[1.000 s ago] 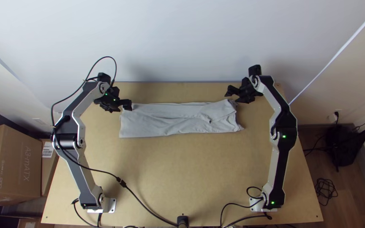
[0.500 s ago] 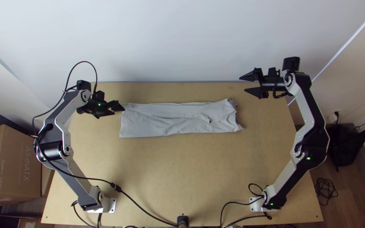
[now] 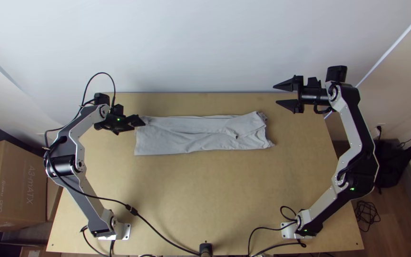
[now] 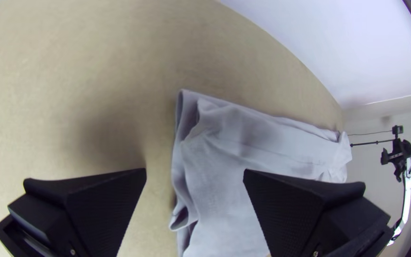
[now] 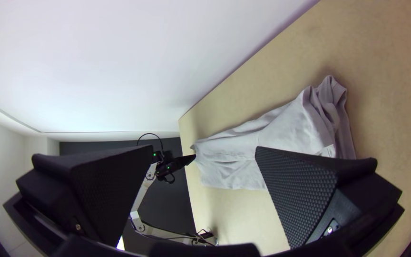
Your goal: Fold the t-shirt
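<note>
The light grey t-shirt (image 3: 200, 134) lies folded into a long flat strip across the far half of the table, its right end a little bunched. My left gripper (image 3: 139, 122) is at the strip's far left corner. In the left wrist view the left gripper (image 4: 194, 176) stands open, with the layered end of the t-shirt (image 4: 229, 190) between and below its fingers. Off beyond the strip's right end, near the table's far edge, is my right gripper (image 3: 276, 95), open and holding nothing. The right wrist view shows the right gripper (image 5: 204, 154) wide apart, the t-shirt (image 5: 286, 128) lying farther off.
A white wall (image 3: 205, 47) rises behind the table's far edge. Bare wood (image 3: 205, 195) lies between the strip and the near edge, where a black cable (image 3: 162, 234) runs from the left arm. Cardboard boxes (image 3: 13, 185) stand left of the table.
My right gripper has pulled away to the right from the strip's right end and spread. The left gripper moved left off the cloth, then slightly back towards it. The t-shirt has stayed in place.
</note>
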